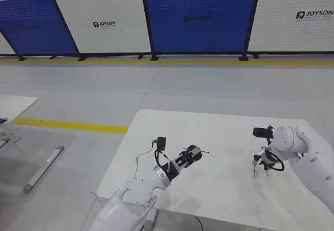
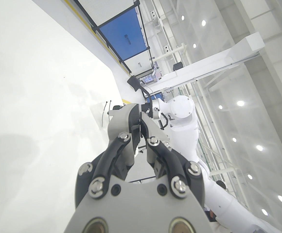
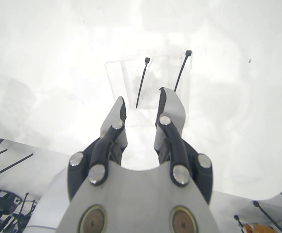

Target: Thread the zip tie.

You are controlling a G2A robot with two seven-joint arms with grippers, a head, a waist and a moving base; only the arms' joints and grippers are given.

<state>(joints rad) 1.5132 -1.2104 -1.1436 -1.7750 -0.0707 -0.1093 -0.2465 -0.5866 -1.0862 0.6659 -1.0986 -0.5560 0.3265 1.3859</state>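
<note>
Two black ties lie side by side on the white counter (image 1: 213,127), apart from each other and roughly parallel. They rest on what looks to me like a clear plate (image 3: 113,78). The first zip tie (image 3: 141,83) has its head away from my right claw (image 3: 142,96), and its tail end points into the gap between that claw's fingers. The second zip tie (image 3: 181,71) lies just beside it. Its head is also at the far end, and its tail runs behind the tip of one finger (image 3: 172,103). I cannot tell whether that finger touches it.

My right claw is spread wide, with nothing between the ribbed pads, and it hangs over the near ends of the ties. From above I see it (image 1: 261,163) pointing down at the counter's right half, with the right arm (image 1: 305,150) bent over it.

My left claw (image 2: 139,122) is closed narrow, the two pads pressed together or very nearly so. I cannot tell whether anything is pinched between them. In the top view it (image 1: 196,152) is held out level above the middle of the counter, aimed toward the right arm and well apart from the ties. Its own camera looks along the fingers at the ties, which show as thin dark lines on the counter beyond.

Behind the counter is grey floor with a yellow line (image 1: 68,125) and a row of blue and white partition panels (image 1: 201,26).
</note>
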